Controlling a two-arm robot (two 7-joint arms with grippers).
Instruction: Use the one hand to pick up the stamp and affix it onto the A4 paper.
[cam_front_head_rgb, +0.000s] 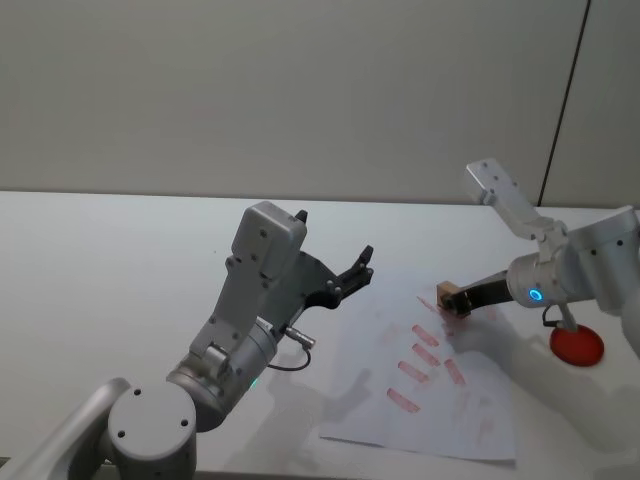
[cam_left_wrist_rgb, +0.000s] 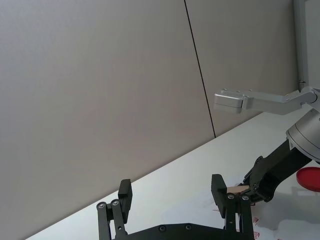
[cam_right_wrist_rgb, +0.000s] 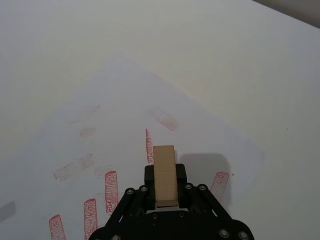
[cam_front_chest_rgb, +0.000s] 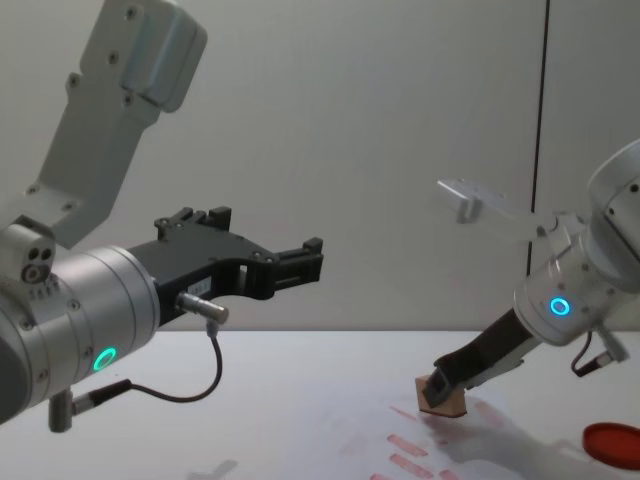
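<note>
Chest view: our right gripper clasps the stamp over the A4 paper, left gripper raised, idle, agape; we'd press down squarely.

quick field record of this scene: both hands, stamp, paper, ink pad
right hand: shut on the stamp, reaching over the paper's far part
stamp: tan wooden block, tilted; contact with paper unclear
A4 paper: flat on the table, bearing several red marks
ink pad: red, on the table right of the paper
left hand: open, raised, holding nothing
</note>
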